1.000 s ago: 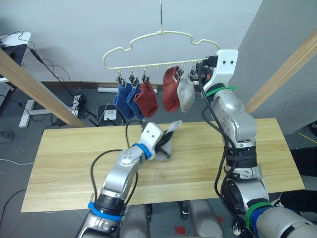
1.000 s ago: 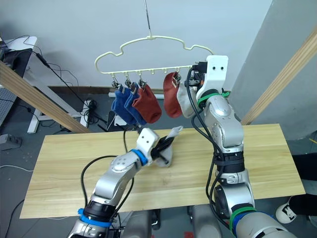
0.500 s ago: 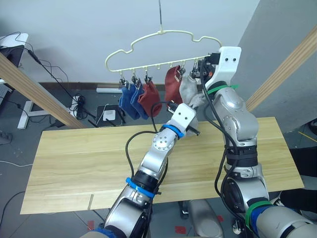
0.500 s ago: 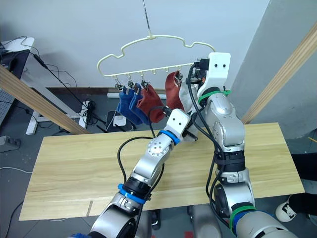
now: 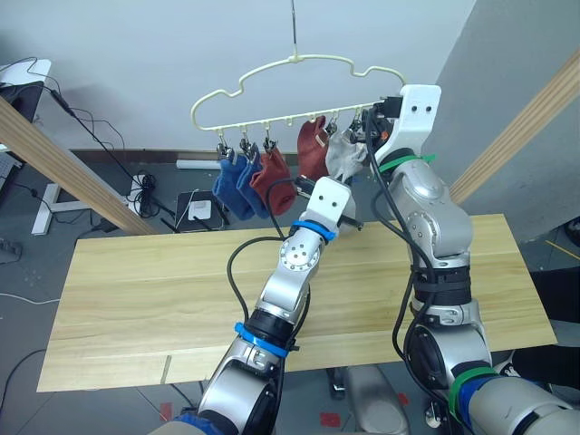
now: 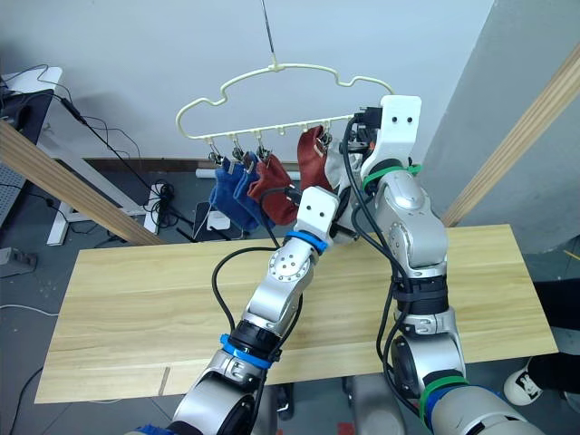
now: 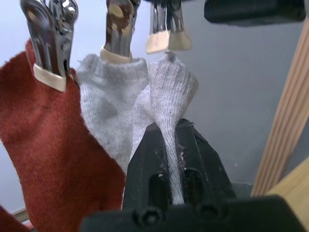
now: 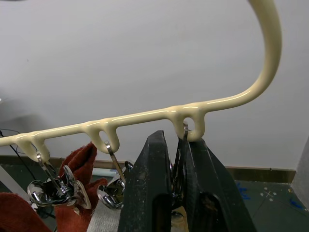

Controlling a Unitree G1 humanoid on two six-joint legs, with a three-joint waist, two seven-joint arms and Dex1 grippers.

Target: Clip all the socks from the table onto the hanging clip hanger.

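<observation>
The cream clip hanger hangs above the far edge of the table. Two blue socks, two rust red socks and one light grey sock hang from its clips. My left gripper is shut on a second grey sock, holding its tip just under the pads of the end clip. My right gripper is shut on that end clip, at the hanger's right end.
Slanted wooden poles stand at the left and right of the table. Cables and a power strip lie on the floor behind it. My two arms are close together under the hanger's right end.
My left arm has lifted the grey sock from the table up to the hanger's right end clip. The right gripper has stayed on that clip.
</observation>
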